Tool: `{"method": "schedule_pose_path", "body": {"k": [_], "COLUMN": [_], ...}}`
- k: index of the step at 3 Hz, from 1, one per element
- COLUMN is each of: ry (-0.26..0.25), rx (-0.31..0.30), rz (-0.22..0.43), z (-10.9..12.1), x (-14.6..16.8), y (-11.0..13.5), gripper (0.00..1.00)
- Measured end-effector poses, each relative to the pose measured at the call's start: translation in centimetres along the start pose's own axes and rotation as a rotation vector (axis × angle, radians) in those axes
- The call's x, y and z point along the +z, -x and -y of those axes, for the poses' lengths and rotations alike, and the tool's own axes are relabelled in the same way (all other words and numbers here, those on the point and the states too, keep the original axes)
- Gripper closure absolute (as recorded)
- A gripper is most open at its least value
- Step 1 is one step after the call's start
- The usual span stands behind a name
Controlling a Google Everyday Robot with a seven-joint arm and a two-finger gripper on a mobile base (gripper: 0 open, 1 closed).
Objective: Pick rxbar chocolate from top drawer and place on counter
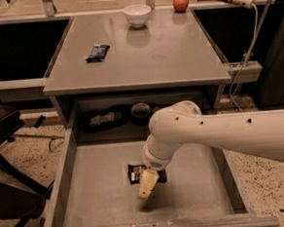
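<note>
Rxbar chocolate (134,173) in top drawer (96,189), label illegible, end effector (146,186) overlapping

My one camera sits high in front of the desk (148,56), tilted down and facing 12 o'clock, near enough that the open top drawer (96,187) fills the lower half. My arm enters from 3 o'clock, and my pincer (146,184) hangs over the drawer floor, toward 6 o'clock.
</note>
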State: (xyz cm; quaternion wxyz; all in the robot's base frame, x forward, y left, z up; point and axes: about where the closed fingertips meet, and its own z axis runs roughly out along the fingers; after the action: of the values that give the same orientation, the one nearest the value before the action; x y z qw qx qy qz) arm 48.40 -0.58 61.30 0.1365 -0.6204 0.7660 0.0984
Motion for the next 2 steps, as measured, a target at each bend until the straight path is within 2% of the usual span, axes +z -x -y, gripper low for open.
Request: {"method": "schedule_pose_path", "body": {"k": [1, 2], "ry": [0.047, 0.047], "rx": [0.002, 0.002], "rz": [-0.005, -0.005], "z": [0.29, 0.29], "x": [1.53, 1.54], "y": [0.35, 0.34], "gripper": [0.0, 0.0]}}
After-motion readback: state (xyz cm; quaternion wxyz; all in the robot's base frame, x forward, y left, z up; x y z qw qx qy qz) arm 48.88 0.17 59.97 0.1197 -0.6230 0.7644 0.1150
